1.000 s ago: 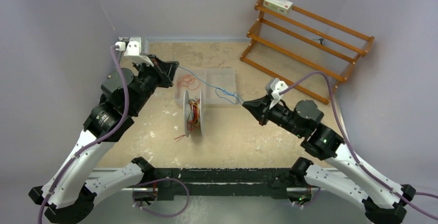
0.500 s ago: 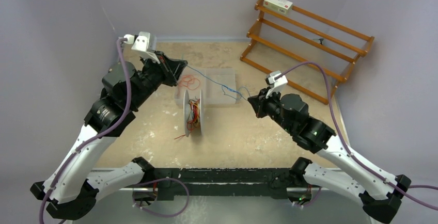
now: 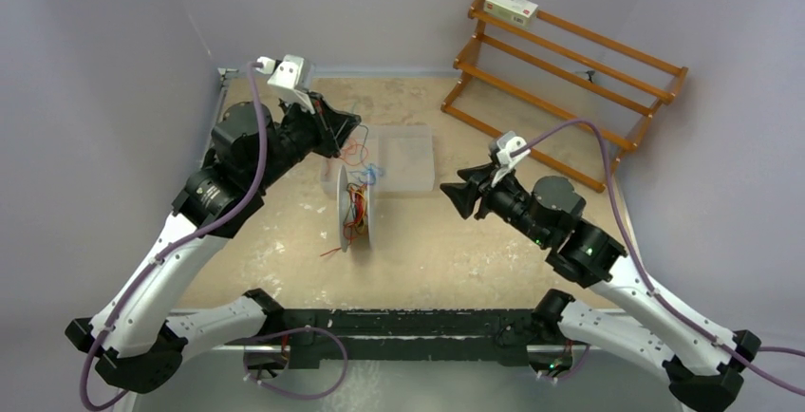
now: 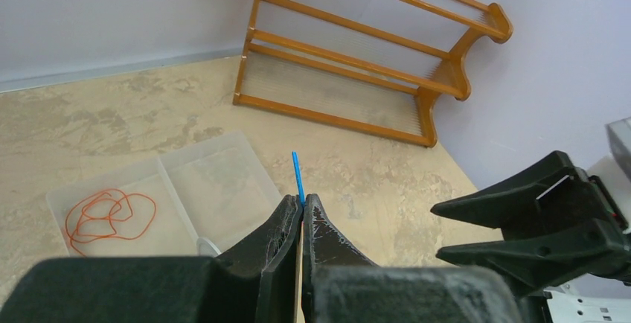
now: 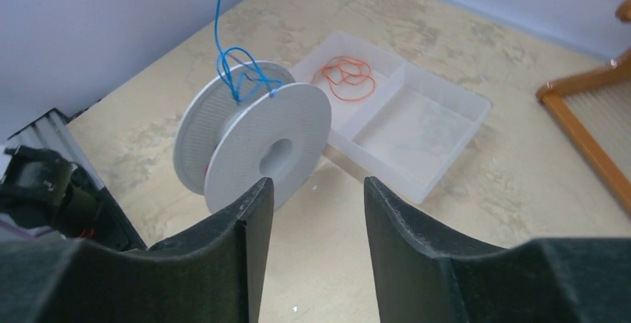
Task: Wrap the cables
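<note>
Blue cable [image 5: 239, 77] now free of right jaws

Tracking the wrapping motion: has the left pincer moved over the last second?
Yes. The left pincer, shut on the blue cable, has shifted rightward, from beside the left edge of the clear tray to above its far-left corner.

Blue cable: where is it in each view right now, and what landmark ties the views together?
Top external: blue cable bunched at the top of the spool, just below the left gripper.
Left wrist: a short tip poking out of the shut left gripper.
Right wrist: a strand dropping from the top edge into loops on the spool.
Shared landmark: the clear tray.
</note>
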`<state>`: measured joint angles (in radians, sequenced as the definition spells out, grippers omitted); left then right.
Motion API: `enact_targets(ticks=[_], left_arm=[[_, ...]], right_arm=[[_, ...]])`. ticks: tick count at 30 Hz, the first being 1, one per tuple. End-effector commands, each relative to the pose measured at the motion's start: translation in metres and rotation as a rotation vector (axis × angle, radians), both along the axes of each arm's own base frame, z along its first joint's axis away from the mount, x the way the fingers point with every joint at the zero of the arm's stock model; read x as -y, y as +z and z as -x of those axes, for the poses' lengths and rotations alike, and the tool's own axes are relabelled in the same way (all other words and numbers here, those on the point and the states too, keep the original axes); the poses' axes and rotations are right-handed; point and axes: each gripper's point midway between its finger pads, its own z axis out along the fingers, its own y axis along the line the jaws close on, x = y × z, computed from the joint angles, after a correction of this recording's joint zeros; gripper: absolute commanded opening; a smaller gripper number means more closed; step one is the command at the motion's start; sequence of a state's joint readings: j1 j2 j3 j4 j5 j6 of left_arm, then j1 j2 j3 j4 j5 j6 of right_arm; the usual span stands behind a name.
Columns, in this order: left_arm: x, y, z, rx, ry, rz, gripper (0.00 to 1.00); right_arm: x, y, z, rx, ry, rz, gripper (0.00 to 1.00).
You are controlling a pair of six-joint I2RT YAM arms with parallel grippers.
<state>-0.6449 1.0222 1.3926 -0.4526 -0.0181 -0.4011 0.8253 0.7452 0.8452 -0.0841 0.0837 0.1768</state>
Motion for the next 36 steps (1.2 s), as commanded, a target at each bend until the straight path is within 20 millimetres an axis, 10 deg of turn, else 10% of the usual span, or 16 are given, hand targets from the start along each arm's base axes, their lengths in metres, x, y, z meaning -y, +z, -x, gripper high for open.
enact_targets(ticks=[1, 21, 36], left_arm=[[0.001, 0.025, 0.002, 0.055, -0.007, 0.048, 0.0], [0.023, 0.057, 0.029, 0.121, -0.2, 0.119, 0.0], [0.044, 0.086, 0.079, 0.19, -0.494, 0.157, 0.0]], right_arm=[[-0.003, 0.05, 0.014, 0.201, 0.099, -0.054, 0.53], [-0.026, 0.052, 0.008, 0.244, 0.179, -0.027, 0.57], [-0.053, 0.048, 0.053, 0.339, 0.536, 0.01, 0.6]])
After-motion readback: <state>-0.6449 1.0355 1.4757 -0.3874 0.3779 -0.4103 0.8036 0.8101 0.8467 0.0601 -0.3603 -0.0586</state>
